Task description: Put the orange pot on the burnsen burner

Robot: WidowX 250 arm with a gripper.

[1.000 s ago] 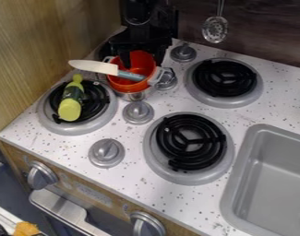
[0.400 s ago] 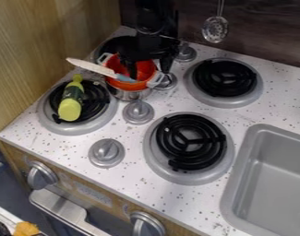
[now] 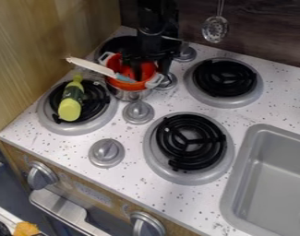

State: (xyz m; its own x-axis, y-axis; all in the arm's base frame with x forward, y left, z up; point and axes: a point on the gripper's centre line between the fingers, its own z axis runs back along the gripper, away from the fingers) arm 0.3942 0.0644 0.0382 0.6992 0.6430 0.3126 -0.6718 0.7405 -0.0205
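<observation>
Gripper (image 3: 151, 75): blk, fingers apart, one in orange pot (image 3: 123, 85), one outside rim
Orange pot: round, smooth, grey handles; atop silvery metal vessel (image 3: 129, 96)
Knife (image 3: 90, 66): pale blade, lies across pot
Bottle (image 3: 70, 109): yel-grn, on coil burner (image 3: 98, 102) left of pot; dk label, print illegible
Hidden: vessel mostly, under pot
</observation>
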